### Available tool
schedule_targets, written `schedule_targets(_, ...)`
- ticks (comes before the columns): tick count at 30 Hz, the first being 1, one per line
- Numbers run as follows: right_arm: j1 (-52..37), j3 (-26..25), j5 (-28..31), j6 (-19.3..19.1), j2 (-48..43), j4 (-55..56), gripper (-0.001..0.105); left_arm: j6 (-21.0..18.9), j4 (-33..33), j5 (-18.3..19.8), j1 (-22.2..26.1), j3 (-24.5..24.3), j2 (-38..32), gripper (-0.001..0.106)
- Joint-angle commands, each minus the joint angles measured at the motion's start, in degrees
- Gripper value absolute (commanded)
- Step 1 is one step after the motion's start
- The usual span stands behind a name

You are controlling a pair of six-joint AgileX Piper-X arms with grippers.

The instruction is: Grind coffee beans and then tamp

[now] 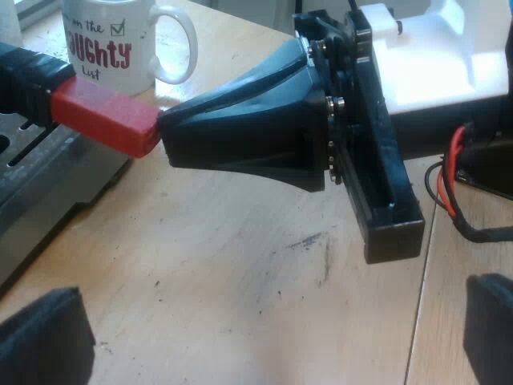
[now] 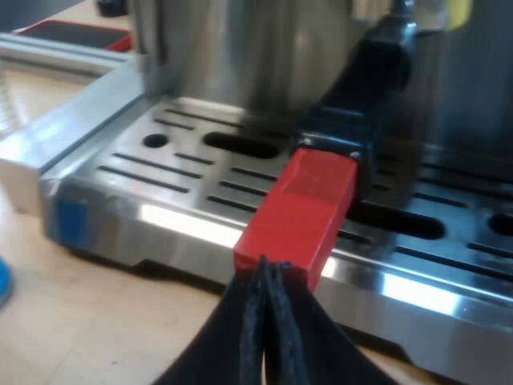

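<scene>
The holder's dark handle (image 2: 361,104) runs out from the espresso machine's front over the slotted drip tray (image 2: 160,172) and ends in a red block (image 2: 300,212). My right gripper (image 2: 264,273) is shut with nothing between its fingers, and its tips touch the near edge of that red end. In the left wrist view the same red end (image 1: 104,116) meets the tip of the right gripper (image 1: 164,136) beside the drip tray (image 1: 40,192). My left gripper (image 1: 264,341) is open over the bare wooden table, its fingers (image 1: 40,341) far apart with nothing between them.
A white mug (image 1: 120,40) with red lettering stands on the wooden table beyond the handle. A white block (image 1: 425,56) is part of the right arm. A blue edge (image 2: 2,285) shows on the table beside the drip tray.
</scene>
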Motion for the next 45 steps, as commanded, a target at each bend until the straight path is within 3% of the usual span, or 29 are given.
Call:
schedule_targets(1, -2.9, -1.0, 4.6, -1.4, -0.1, -2.6, 0.000, -0.3, -0.7, 0.7, -0.2, -0.1, -0.2, 0.098)
schedule_targets(9, -2.9, -1.0, 10.5, -1.7, -0.1, -3.4, 0.000, -0.3, -0.7, 0.7, -0.2, -0.1, -0.2, 0.098)
schedule_targets(19, -2.9, -1.0, 11.5, -1.8, -0.1, -2.6, 0.000, -0.3, -0.7, 0.7, -0.2, -0.1, -0.2, 0.098)
schedule_targets(28, 2.0, -1.0, 11.0, 3.1, -0.1, 6.6, 0.000, -0.3, -0.7, 0.7, -0.2, -0.1, -0.2, 0.098)
schedule_targets(30, 3.5, -1.0, 11.0, 6.0, -0.1, 8.6, 0.000, -0.3, -0.7, 0.7, -0.2, -0.1, -0.2, 0.098)
schedule_targets(39, 7.3, -1.0, 11.2, 8.6, -0.1, 11.3, 0.000, -0.3, -0.7, 0.7, -0.2, -0.1, -0.2, 0.098)
schedule_targets(43, 10.7, -1.0, 16.9, 8.8, -1.5, 12.6, 0.000, -0.3, -0.7, 0.7, -0.2, -0.1, -0.3, 0.098)
schedule_targets(45, 13.0, -1.0, 18.2, 8.8, -3.5, 13.8, 0.009, -0.3, -0.5, 0.7, -0.2, -0.4, -1.1, 0.098)
